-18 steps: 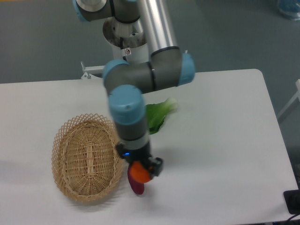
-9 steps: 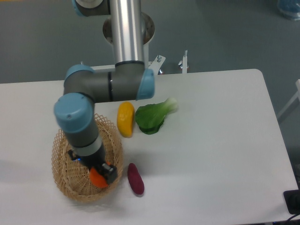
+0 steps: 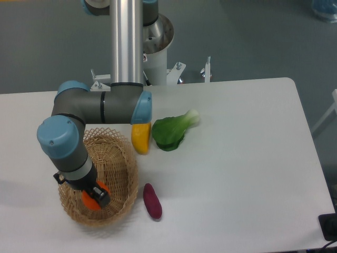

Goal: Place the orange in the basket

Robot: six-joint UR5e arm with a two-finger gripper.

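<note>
While the gripper [image 3: 93, 196] clamps the round orange [image 3: 90, 200], it hangs inside the basket [image 3: 120, 158].

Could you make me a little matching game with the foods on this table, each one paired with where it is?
Things:
1. orange
2. purple sweet potato
3. leafy green vegetable
4. yellow fruit

Places:
A. on the table, right of the basket's near end
B. held by the gripper over the basket
C. just left of the greens
D. farthest right of the foods

Pairs: 1-B, 2-A, 3-D, 4-C
</note>
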